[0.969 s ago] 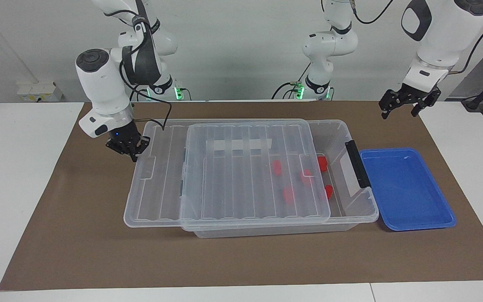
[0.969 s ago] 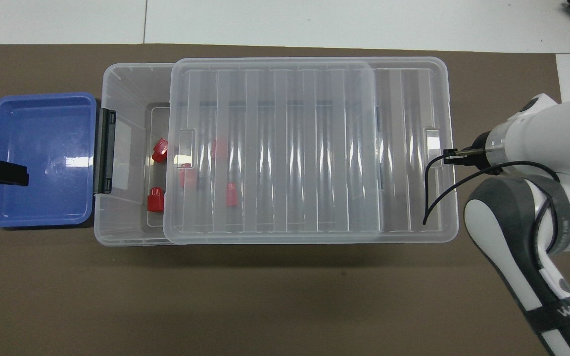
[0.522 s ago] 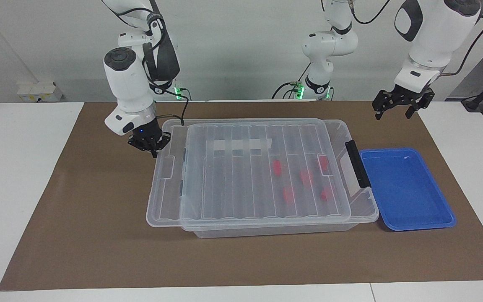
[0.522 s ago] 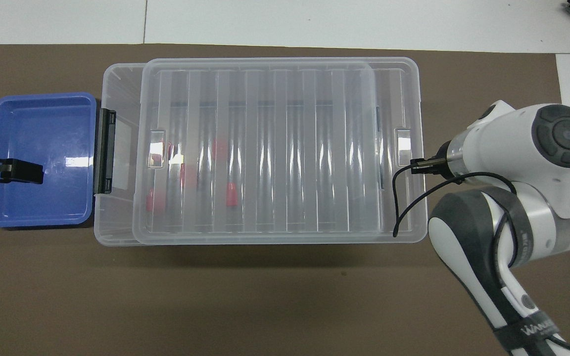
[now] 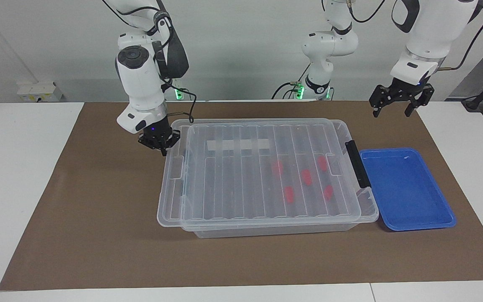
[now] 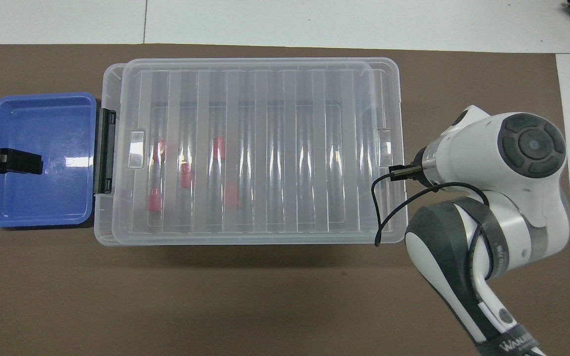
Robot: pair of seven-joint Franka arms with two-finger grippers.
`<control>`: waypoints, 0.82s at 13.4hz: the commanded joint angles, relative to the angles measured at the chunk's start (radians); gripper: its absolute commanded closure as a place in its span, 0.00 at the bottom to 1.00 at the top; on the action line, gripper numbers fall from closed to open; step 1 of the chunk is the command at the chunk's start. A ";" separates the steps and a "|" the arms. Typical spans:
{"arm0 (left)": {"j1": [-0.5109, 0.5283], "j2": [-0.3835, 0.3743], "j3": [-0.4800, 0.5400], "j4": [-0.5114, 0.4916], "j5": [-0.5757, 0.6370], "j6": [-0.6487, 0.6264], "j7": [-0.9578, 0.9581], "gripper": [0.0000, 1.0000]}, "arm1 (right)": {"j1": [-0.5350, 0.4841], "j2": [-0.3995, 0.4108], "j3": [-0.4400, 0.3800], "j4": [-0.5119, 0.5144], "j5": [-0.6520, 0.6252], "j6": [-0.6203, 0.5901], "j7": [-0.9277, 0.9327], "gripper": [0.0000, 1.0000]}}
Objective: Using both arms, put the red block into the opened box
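Five red blocks [image 5: 306,177] are sitting inside the box [image 5: 266,228], lid [image 5: 262,167] nearly covering it. Right hand [image 5: 164,150], clenched, is pressing at the lid's edge; left hand [image 5: 396,108], released, is hovering near the tray [image 5: 409,220].

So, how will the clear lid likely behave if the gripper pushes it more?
The lid looks thin and wide, so probably light and a little flexible. Its ribs likely stiffen it widthwise. Lying flat on the box rim, smooth plastic on plastic, it should slide easily under the shut right gripper.
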 commanded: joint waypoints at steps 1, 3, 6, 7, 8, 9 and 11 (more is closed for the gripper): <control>-0.027 0.044 0.018 0.071 -0.030 -0.081 0.003 0.00 | 0.004 -0.024 0.006 -0.024 0.024 0.005 0.008 1.00; -0.033 0.046 0.018 0.077 -0.030 -0.111 0.002 0.00 | 0.018 -0.023 0.006 -0.024 0.056 0.010 0.010 1.00; -0.036 0.041 0.016 0.069 -0.030 -0.110 0.000 0.00 | 0.025 -0.024 0.007 -0.024 0.061 0.010 0.008 1.00; -0.036 0.043 0.010 0.072 -0.029 -0.105 -0.001 0.00 | 0.025 -0.024 0.007 -0.024 0.061 0.010 0.008 1.00; -0.039 0.044 0.010 0.072 -0.027 -0.107 -0.001 0.00 | 0.027 -0.024 0.007 -0.022 0.061 0.010 0.008 1.00; -0.045 0.049 0.012 0.080 -0.029 -0.104 -0.004 0.00 | 0.033 -0.024 0.007 -0.021 0.061 0.010 0.008 1.00; -0.044 0.057 0.015 0.106 -0.029 -0.111 -0.006 0.00 | 0.036 -0.024 0.007 -0.021 0.063 0.010 0.008 1.00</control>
